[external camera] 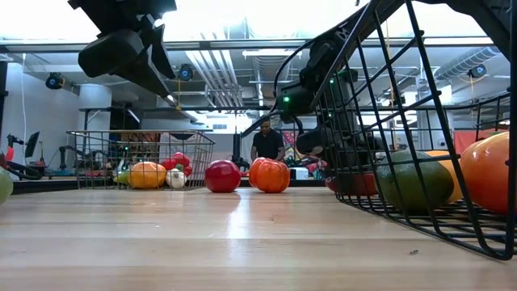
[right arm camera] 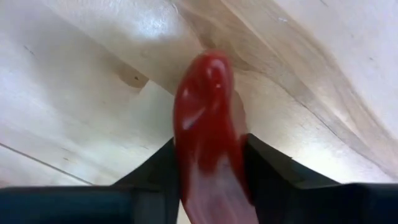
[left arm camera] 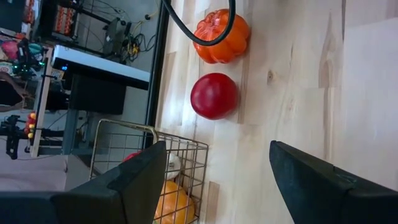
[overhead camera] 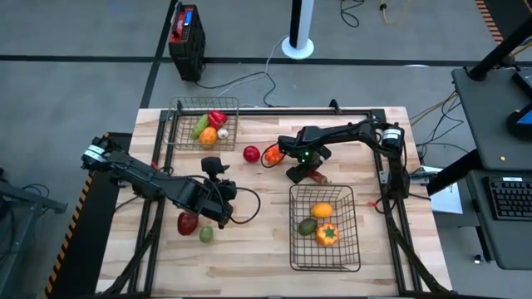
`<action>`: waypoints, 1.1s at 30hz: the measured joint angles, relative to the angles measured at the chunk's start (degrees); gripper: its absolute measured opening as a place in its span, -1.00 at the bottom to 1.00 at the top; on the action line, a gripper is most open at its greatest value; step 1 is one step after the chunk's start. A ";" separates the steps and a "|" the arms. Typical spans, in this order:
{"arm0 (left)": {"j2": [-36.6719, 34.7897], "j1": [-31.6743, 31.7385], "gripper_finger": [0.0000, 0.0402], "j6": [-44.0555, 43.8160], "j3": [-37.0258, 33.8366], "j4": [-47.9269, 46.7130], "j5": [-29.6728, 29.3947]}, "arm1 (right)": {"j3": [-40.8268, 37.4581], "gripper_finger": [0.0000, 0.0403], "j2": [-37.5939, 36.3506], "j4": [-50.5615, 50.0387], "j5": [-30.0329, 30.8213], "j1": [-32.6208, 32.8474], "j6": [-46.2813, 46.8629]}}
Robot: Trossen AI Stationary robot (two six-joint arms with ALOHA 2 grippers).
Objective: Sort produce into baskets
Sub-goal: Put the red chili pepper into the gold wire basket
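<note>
My right gripper (overhead camera: 304, 171) points down at mid-table, shut on a long glossy red produce piece (right arm camera: 208, 130) that lies on the wood. My left gripper (left arm camera: 217, 186) hangs open above the table's left half, touching nothing. A red round piece (overhead camera: 251, 154) and an orange pumpkin (overhead camera: 273, 154) rest on the table beyond it. A red piece (overhead camera: 188, 223) and a green one (overhead camera: 205, 235) lie near the left arm. The small basket (overhead camera: 176, 124) at the far left holds several pieces. The larger basket (overhead camera: 293, 249) at the near right holds a yellow, a green and an orange piece. My right gripper pinches the red piece's two long sides (right arm camera: 186, 155) between its two fingers (right arm camera: 267, 165). The fingers come from above, pointing down, and lie across the piece. The piece sits low on the table; whether its underside still touches the wood I cannot tell.
The larger basket's far rim (overhead camera: 320, 188) stands close to my right gripper on its near side. A cable (left arm camera: 205, 37) loops in front of the pumpkin (left arm camera: 221, 34) in the left wrist view. Bare wood lies along the table's near edge (overhead camera: 249, 278).
</note>
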 joint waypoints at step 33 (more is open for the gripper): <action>-13.36 -1.35 0.33 9.39 -27.69 84.55 27.12 | -13.28 -0.36 -36.70 56.36 16.60 14.91 -12.65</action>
